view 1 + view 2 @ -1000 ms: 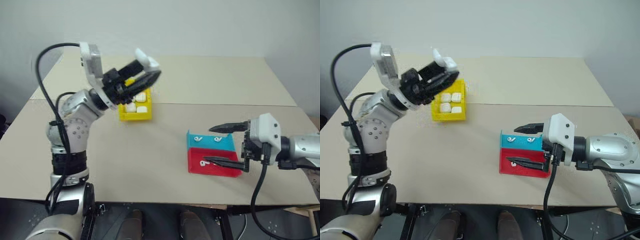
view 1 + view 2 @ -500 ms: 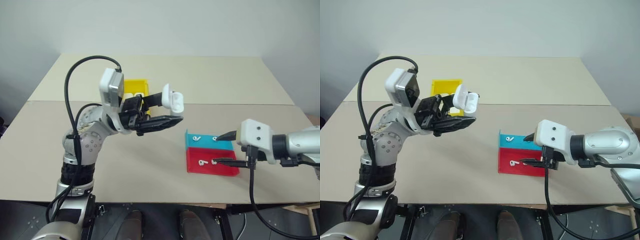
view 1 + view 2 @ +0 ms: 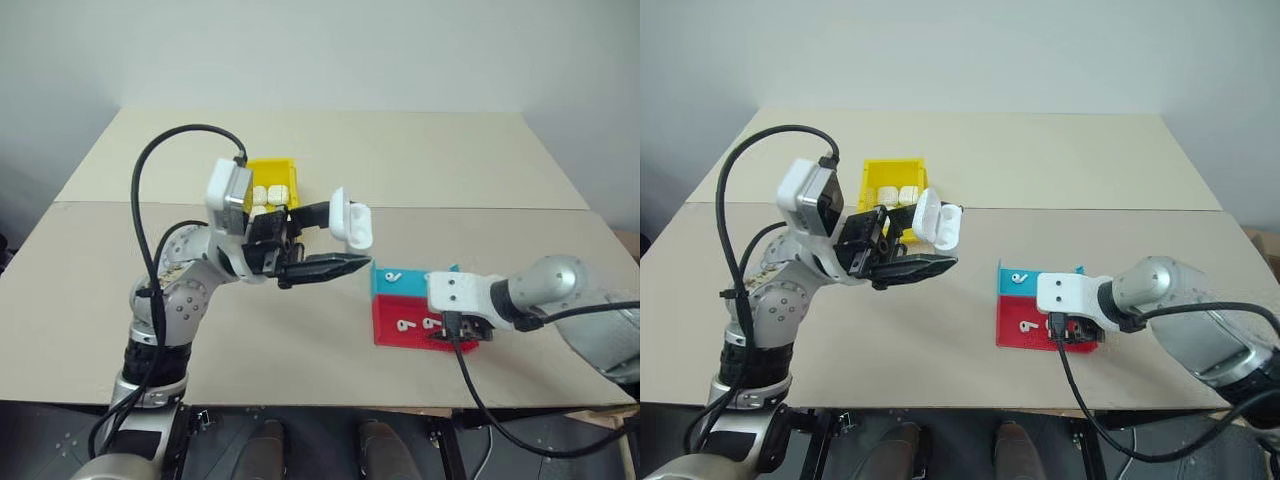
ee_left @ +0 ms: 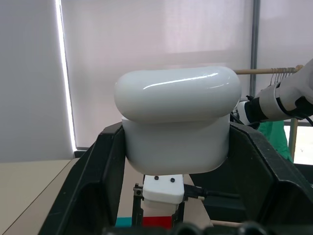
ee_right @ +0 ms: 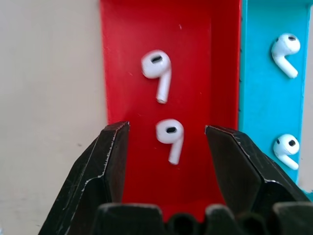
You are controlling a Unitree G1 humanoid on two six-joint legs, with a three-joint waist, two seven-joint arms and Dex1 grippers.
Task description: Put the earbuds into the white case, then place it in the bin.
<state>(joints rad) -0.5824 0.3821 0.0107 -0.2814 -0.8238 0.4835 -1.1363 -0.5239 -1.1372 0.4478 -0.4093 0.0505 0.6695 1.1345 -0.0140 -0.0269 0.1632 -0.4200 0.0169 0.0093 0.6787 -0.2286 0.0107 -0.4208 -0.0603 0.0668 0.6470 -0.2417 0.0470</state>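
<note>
R claw (image 5: 166, 134) dropped, straddling earbud (image 5: 170, 137), red tray (image 5: 127, 58).

– Head pair?
– High, facing down over my table (image 3: 300, 330); both eyes share it.
– Wrists?
– Left close on white case (image 4: 177, 120), facing right. Right looks down, close over red tray (image 5: 195, 63).

1. You have four earbuds in view: two (image 5: 157, 71) (image 5: 170, 136) lying in the red tray (image 5: 195, 58), two (image 5: 285, 51) (image 5: 285, 148) in the blue tray (image 5: 259, 98).
2. You can count one white case (image 4: 177, 122) held up in the left gripper's fingers, and at least three more cases (image 3: 270, 195) in the bin; part of the bin is hidden.
3. One yellow bin (image 3: 270, 165), one red tray and one blue tray.
4. All of it on one table (image 3: 420, 150).
</note>
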